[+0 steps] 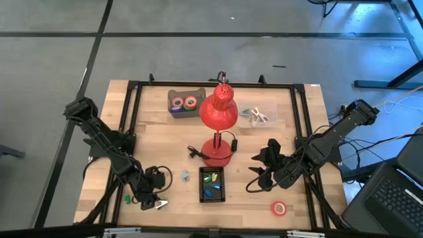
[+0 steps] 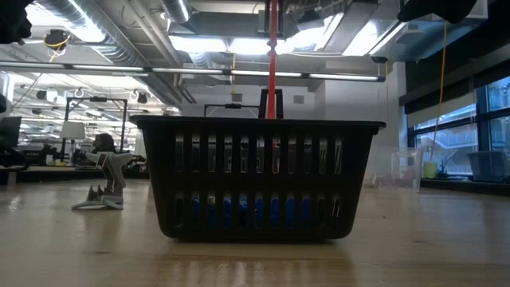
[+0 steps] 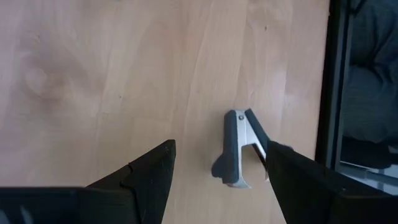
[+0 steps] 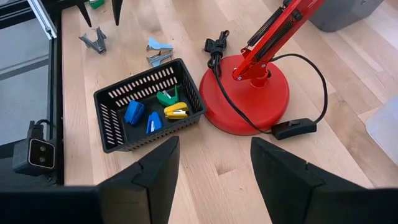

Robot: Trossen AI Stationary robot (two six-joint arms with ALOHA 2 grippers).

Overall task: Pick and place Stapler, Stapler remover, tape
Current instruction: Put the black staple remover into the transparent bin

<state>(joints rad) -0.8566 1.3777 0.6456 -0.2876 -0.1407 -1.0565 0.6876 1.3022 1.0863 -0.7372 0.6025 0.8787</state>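
My left gripper hangs with jaws open over the remover beside the table edge. My right gripper, jaws open, shows basket contents; red tape lies apart.

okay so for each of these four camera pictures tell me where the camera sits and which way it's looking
High view: above the table, looking straight down; both arms show, left gripper, right gripper.
Low view: at table-top height, looking level at the black basket; no fingers show.
Left wrist view: on the left arm, looking down past its open fingers at the staple remover.
Right wrist view: on the right arm, looking past its open fingers at the basket and red lamp.
Shared: the basket shows in the high, low and right wrist views.
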